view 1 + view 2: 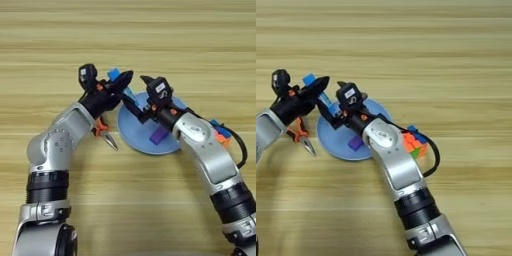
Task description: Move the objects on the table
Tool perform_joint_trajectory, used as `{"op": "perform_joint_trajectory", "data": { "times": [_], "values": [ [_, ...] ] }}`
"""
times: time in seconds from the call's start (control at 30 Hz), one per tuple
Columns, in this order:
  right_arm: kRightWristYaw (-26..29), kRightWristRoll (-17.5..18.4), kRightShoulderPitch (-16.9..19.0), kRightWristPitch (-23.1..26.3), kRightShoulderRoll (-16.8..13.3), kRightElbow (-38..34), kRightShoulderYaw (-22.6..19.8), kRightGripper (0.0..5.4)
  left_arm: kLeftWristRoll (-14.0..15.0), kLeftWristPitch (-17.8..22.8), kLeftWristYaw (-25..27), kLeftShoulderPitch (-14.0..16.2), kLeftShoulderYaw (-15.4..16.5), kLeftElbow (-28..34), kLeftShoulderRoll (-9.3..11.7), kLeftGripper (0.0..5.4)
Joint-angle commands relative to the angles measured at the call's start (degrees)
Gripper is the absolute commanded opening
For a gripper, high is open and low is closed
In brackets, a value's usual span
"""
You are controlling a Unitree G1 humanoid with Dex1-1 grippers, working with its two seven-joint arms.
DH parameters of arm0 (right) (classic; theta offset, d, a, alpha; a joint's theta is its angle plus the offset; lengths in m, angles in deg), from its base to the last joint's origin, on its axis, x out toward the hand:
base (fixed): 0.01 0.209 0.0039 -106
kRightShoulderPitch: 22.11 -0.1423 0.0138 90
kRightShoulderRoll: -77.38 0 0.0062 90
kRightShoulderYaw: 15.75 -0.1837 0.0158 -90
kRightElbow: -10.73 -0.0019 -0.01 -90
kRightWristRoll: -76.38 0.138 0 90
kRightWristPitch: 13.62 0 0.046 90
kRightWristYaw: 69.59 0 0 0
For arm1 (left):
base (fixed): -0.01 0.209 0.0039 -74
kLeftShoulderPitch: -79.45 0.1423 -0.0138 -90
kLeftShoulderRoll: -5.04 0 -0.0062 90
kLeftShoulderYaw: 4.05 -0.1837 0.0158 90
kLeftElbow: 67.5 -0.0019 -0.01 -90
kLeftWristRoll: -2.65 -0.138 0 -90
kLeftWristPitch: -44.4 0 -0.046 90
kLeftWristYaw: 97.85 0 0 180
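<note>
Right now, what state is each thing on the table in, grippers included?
Blue plate: flat on the table.
Purple block: lying on the plate, free.
Blue tube: at the left gripper fingers; whether it is gripped, cannot tell.
Puzzle cube: on the table, partly hidden behind the right arm.
Pliers: lying on the table left of the plate, under the left arm.
Right gripper: over the plate's far edge.

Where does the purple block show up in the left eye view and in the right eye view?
Left eye view: purple block right of centre, on the blue round plate, beside the right arm.
Right eye view: purple block left of centre, on the same plate.
Shared landmark: the orange-handled pliers just left of the plate.
</note>
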Motion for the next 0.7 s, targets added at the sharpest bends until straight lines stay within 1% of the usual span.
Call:
{"op": "perform_joint_trajectory", "data": {
  "times": [0.03,0.1,0.13,0.17,0.3,0.43,0.6,0.7],
  "values": [
    [-0.5,-0.2,-0.9,0.3,-0.3,-0.3,-0.6,4.42,-1.0,-0.9,0.0,-1.4,1.3,-1.8,2.1,1.35],
    [-0.6,-0.2,-0.8,0.5,-0.2,-0.6,-0.7,4.62,-1.0,-1.0,0.1,-1.5,2.0,-2.3,3.1,1.35],
    [-0.7,-0.2,-0.8,0.5,-0.2,-0.7,-0.8,4.81,-1.0,-1.1,0.2,-1.5,2.5,-2.6,3.8,1.35],
    [-0.8,-0.2,-0.8,0.6,-0.2,-0.8,-0.9,4.89,-1.0,-1.1,0.4,-1.5,2.8,-2.9,4.4,1.35],
    [-1.0,0.0,-0.9,0.9,-0.4,-1.5,-1.3,5.37,-1.4,-1.2,0.8,-1.3,3.7,-3.3,6.6,1.35],
    [-1.4,0.1,-0.9,1.0,-0.5,-1.9,-1.6,5.40,-1.7,-0.9,1.2,-0.9,4.0,-3.5,8.6,1.35],
    [-1.8,0.3,-1.2,1.0,-0.1,-1.6,-2.1,5.40,-1.9,1.0,2.1,0.8,4.3,-2.5,12.0,1.35],
    [-2.1,0.4,-1.3,1.1,0.2,-1.4,-2.4,5.40,-2.1,3.5,2.9,3.7,3.8,-0.6,14.1,1.35]
  ]
}}
